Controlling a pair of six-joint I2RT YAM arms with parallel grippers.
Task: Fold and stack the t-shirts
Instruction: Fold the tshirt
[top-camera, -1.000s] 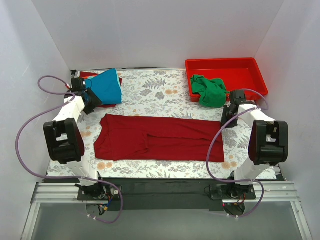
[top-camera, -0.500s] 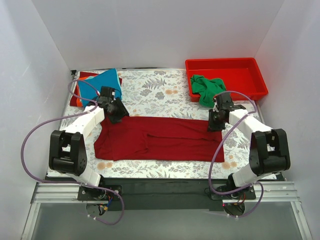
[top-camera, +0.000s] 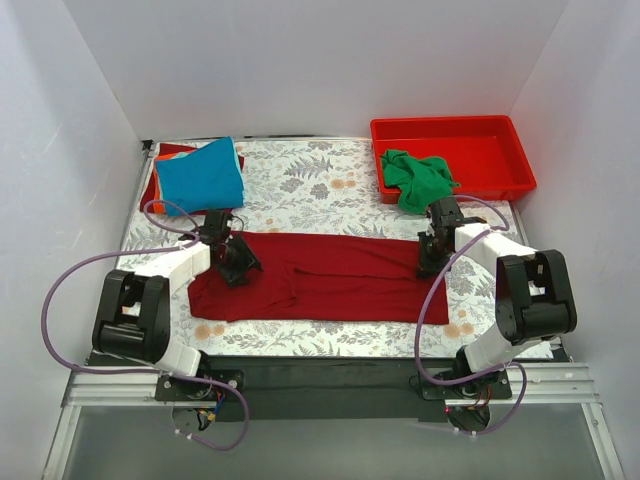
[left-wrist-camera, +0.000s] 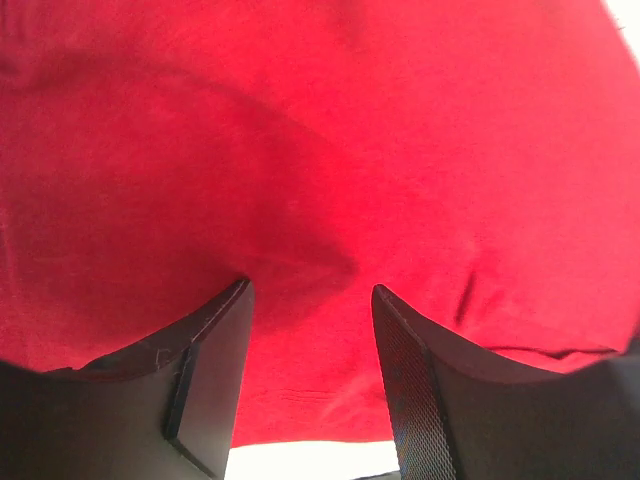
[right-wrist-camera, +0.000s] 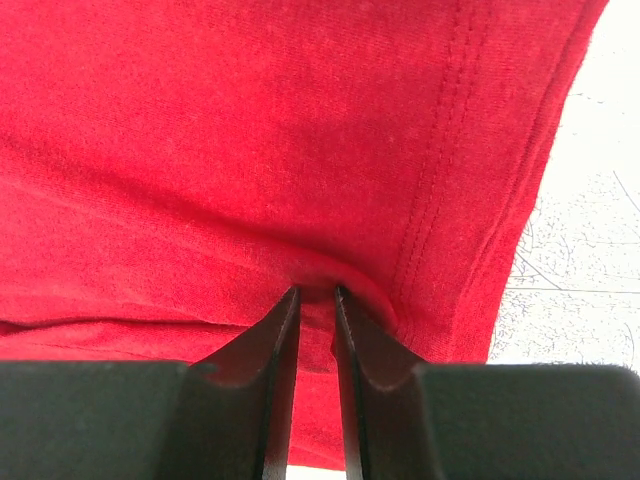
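The large dark red t-shirt (top-camera: 330, 275) lies flat across the middle of the floral cloth. My left gripper (top-camera: 238, 265) is at its left end, open, with both fingertips just above the cloth (left-wrist-camera: 320, 130) and nothing between them. My right gripper (top-camera: 428, 262) is at the shirt's right end near the hem and is shut on a small pinched fold of the red cloth (right-wrist-camera: 250, 120) between its tips (right-wrist-camera: 315, 292). The folded bright blue t-shirt (top-camera: 203, 175) lies at the back left on top of orange and red ones (top-camera: 170, 150). The green t-shirt (top-camera: 418, 178) is crumpled in the tray.
The rigid red plastic tray (top-camera: 500, 130) stands at the back right. White walls close in the table on three sides. The floral table cloth (top-camera: 310, 180) shows behind the dark red shirt, and a strip shows in front of it.
Both arms have swung inward and down to the dark red shirt, the left from the blue shirt stack to the shirt's left end, the right to its right end, where it has closed on the cloth.
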